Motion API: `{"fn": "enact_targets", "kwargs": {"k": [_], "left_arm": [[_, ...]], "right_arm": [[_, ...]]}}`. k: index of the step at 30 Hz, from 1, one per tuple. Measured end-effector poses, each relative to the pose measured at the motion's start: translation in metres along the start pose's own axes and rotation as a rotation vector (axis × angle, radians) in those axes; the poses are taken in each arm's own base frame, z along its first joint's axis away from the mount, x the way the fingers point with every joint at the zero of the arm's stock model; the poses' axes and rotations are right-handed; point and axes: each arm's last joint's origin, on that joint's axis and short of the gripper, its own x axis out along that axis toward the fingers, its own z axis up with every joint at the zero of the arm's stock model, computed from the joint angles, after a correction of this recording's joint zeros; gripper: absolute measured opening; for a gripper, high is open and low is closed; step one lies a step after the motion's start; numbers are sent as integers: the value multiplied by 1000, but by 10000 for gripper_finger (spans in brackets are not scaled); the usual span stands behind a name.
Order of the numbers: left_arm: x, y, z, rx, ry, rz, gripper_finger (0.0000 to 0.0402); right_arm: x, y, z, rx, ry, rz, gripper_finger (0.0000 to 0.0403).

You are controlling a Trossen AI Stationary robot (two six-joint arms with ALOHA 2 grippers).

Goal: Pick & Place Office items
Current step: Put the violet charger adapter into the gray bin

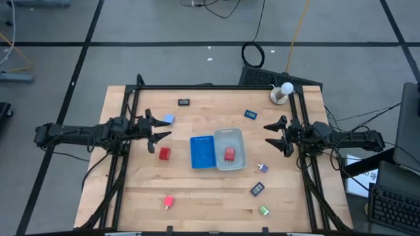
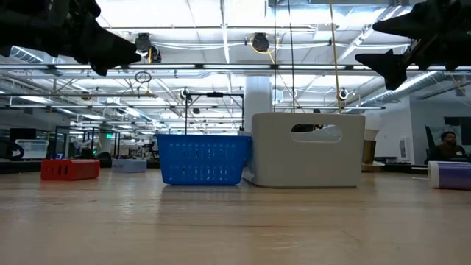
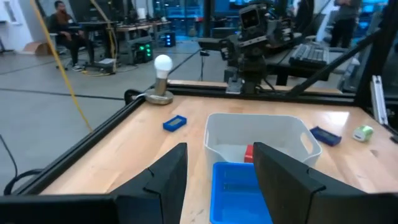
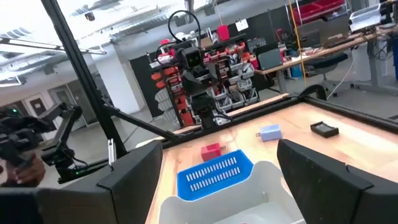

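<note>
- Left hand [image 1: 159, 128], nine o'clock, fingers apart, empty.
- Right hand [image 1: 275, 136], three o'clock, fingers apart, empty.
- High and left wrist views: green block [image 1: 264, 210], five o'clock on bench [image 1: 197, 196].

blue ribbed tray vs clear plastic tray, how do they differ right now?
Colour and wall: the blue ribbed tray is opaque blue with slotted walls; the clear plastic tray is pale, smooth, with a handle cutout.
Contents: the blue tray looks empty; the clear tray holds a red block.
Height: in the low view the blue tray stands lower than the clear tray.
Shared: both sit upright, side by side at mid-table.
</note>
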Motion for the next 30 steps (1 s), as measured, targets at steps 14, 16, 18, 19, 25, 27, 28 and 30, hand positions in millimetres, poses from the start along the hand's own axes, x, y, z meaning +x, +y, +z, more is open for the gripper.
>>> {"fn": "enact_targets", "kwargs": {"k": [14,16,18,19,25,27,28,30], "left_arm": [[-2,1,-2,-46,-12,14,184],[-2,1,-2,-47,-12,14,184],[-2,1,-2,-47,-12,14,184],[-2,1,-2,-47,-13,14,184],[-2,1,-2,-47,-13,14,184],[-2,1,-2,-47,-13,14,184],[-2,1,-2,-48,-13,14,184],[-2,1,-2,-48,-13,14,184]], "right_arm": [[37,48,33,-102,62,313,308],[48,56,35,-144,195,213,308],[58,63,34,-198,329,104,308],[62,67,33,-220,389,52,308],[82,83,27,-193,587,-132,308],[86,86,22,-154,634,-157,308],[88,88,20,-138,656,-169,308],[90,90,13,-122,712,-198,308]]}}
